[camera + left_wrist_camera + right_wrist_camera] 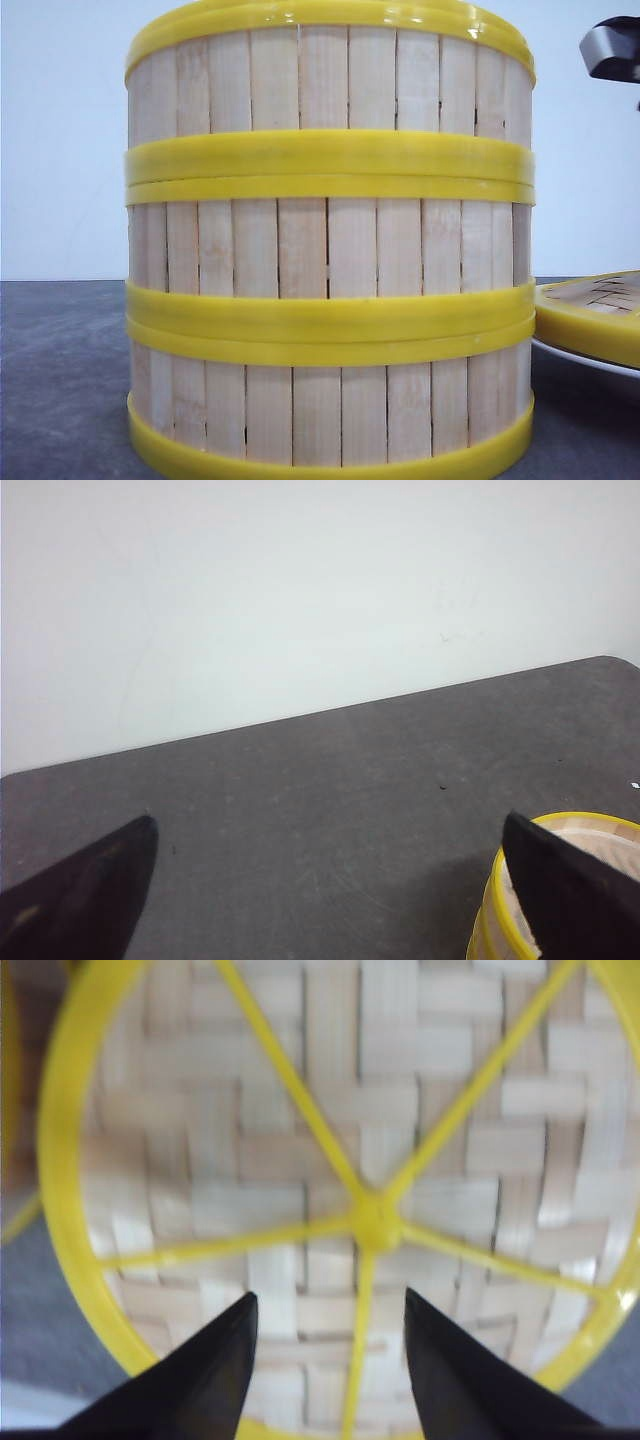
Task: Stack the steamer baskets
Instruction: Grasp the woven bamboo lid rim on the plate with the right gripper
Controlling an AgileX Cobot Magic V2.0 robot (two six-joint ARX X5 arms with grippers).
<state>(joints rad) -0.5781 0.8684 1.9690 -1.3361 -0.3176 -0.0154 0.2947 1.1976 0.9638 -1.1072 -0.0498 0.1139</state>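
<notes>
Three steamer baskets stand stacked in one tower close to the front camera: the top one, the middle one and the bottom one, their yellow rims aligned. My left gripper is wide open over bare table, and the top basket's rim shows just behind one finger. My right gripper is open with nothing between its fingers, hovering close above the woven lid with its yellow spokes.
The flat yellow-rimmed lid lies on a white plate to the right of the stack. A dark part of the right arm hangs above it. The dark grey table ends at a pale wall.
</notes>
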